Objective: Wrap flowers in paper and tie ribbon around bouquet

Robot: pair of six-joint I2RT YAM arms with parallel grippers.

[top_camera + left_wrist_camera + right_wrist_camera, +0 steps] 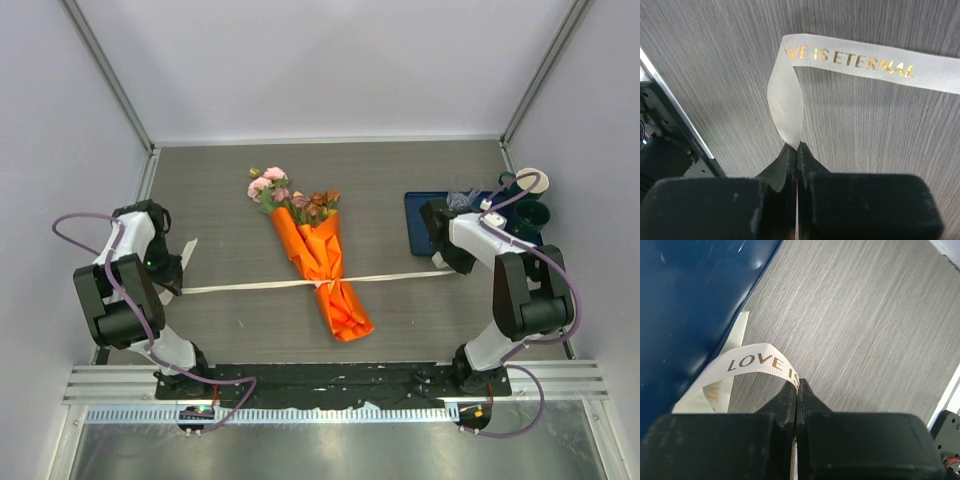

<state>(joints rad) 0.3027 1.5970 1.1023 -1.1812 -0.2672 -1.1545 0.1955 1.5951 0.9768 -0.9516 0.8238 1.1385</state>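
Note:
The bouquet (pixel 318 262) lies slantwise mid-table: pink and brownish flowers (pixel 285 195) stick out of a cone of bright orange paper (pixel 330 275). A cream-white ribbon (pixel 235 287) with gold print runs taut across the cone, knotted near its lower part. My left gripper (pixel 172 277) is shut on the ribbon's left end; in the left wrist view the ribbon (pixel 790 100) twists up out of the closed fingertips (pixel 798 146). My right gripper (pixel 442 262) is shut on the right end, and in the right wrist view the ribbon (pixel 757 362) bends out from my pinched gripper (pixel 798 381).
A dark blue tray (pixel 418 222) lies at the right behind my right gripper, its edge (pixel 685 315) close beside the held ribbon. Dark cups and a white roll (pixel 530 185) stand at the far right. Metal frame posts rise at the back corners.

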